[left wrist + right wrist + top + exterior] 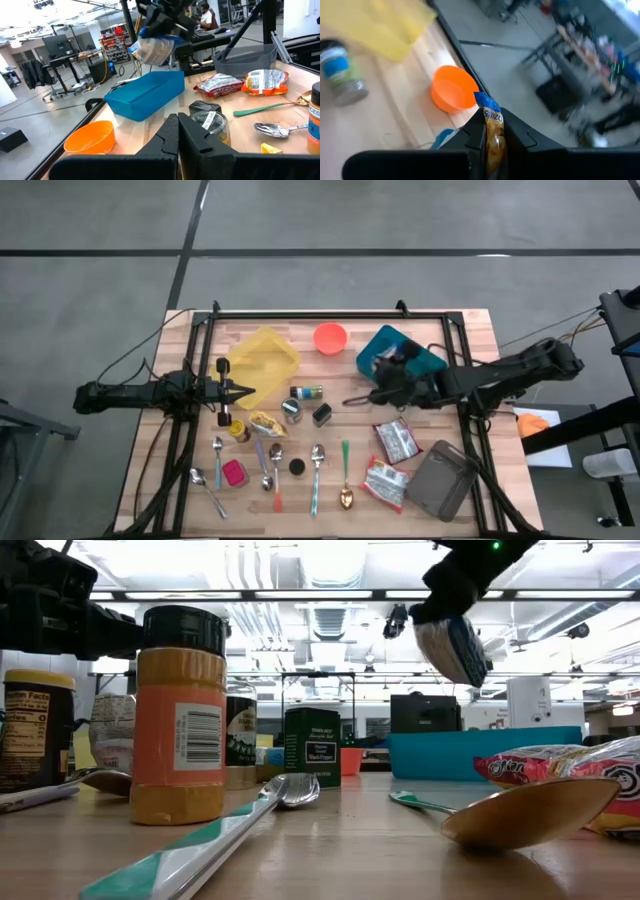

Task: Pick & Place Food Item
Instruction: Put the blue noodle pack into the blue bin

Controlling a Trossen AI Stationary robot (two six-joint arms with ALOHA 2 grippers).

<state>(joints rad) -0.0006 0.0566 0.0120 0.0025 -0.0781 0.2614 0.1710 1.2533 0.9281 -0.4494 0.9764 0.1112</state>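
The snack bag is pinched between the right gripper fingers, held in the air above the blue bin, its long axis running out from the fingers. The orange bowl beside the bin looks empty. More snack packets, spoons and jars lie on the wooden table. The left gripper waits near the yellow container, fingers pressed together. Behind is a workshop with shelving.

Wooden table carries: yellow container, orange bowl, blue bin, jars, spoons, snack packets, grey tray.
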